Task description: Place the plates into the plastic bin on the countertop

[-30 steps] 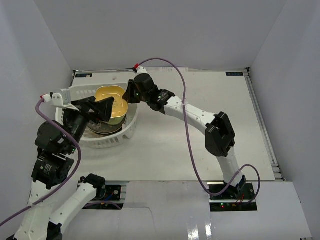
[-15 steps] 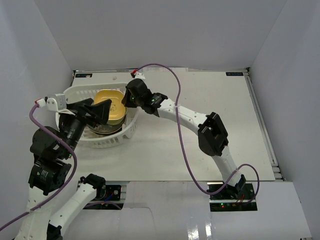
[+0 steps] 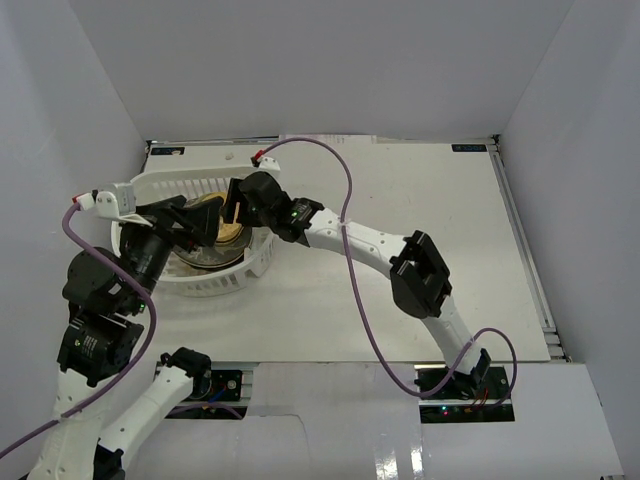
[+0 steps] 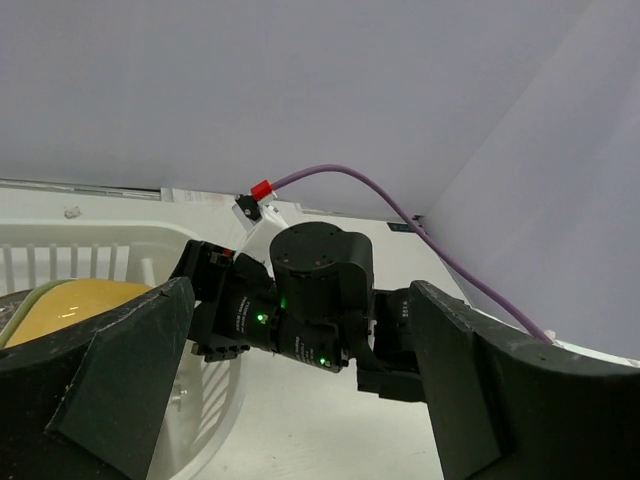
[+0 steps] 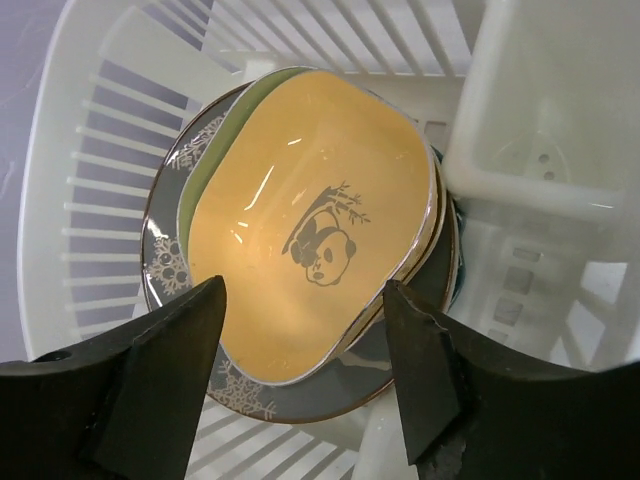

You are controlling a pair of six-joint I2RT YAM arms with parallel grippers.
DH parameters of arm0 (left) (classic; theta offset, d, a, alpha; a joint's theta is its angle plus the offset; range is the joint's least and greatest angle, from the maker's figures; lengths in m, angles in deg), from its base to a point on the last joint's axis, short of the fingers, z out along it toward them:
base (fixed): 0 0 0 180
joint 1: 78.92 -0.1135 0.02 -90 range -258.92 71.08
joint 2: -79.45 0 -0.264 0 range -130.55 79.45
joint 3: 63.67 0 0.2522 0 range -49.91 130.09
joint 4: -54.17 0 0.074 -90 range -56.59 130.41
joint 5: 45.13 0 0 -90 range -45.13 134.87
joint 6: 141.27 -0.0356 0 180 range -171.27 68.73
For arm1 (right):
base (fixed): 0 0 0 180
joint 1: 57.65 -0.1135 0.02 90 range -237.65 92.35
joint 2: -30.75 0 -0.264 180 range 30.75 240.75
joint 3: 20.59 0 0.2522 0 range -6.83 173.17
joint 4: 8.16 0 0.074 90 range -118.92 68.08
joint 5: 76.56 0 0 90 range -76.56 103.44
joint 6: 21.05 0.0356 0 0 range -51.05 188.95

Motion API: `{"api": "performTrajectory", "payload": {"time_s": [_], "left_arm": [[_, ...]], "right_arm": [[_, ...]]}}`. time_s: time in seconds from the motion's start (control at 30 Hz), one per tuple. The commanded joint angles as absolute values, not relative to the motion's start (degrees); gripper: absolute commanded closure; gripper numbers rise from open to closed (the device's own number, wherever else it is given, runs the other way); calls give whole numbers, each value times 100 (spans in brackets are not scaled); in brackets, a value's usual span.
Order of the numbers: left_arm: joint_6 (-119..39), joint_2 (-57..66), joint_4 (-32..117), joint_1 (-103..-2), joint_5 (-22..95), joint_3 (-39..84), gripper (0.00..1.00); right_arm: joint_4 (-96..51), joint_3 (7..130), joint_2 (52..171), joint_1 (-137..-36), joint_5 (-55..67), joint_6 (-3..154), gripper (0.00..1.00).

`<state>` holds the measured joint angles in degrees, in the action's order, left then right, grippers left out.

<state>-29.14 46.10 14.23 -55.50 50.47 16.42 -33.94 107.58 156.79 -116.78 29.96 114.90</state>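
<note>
Since the yellow plate [image 5: 315, 225] rests stacked in the plastic bin [image 5: 95, 190], my right gripper [image 5: 305, 292] and left gripper [image 4: 300, 300] hang spread, empty.

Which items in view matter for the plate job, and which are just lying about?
Job: yellow squarish panda plate, green plate under it, grey patterned round plate below, white slotted plastic bin, white countertop, left gripper and right gripper, both open.
Lying about: purple cable, red cable clip.
</note>
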Motion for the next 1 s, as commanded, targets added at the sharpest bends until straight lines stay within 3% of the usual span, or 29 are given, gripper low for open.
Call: {"api": "performTrajectory", "payload": {"time_s": [0.0,0.17,0.2,0.3,0.6,0.73,0.97], "left_arm": [[-3044,4517,1343,-5563,5268,1943,2],[-3185,4482,1220,-5563,5523,2137,2],[-3194,4473,1167,-5563,5532,2181,2],[-3141,4499,1053,-5563,5533,2199,2],[-2851,5140,622,-5572,5190,1602,2],[-2632,5553,455,-5563,4883,892,2],[-2289,5757,402,-5563,4654,467,2]], "right_arm": [[-3019,10682,15179,-11768,3049,11281,28],[-2571,9462,14098,-11786,3085,10913,5],[-2501,9129,13792,-11794,3085,10842,10],[-2465,8548,13072,-11794,3120,10499,10],[-1681,4716,9855,-11891,2549,8576,10],[-2877,3854,8860,-11908,3284,8670,10],[-2272,2227,6566,-11908,3981,8811,10]]}}
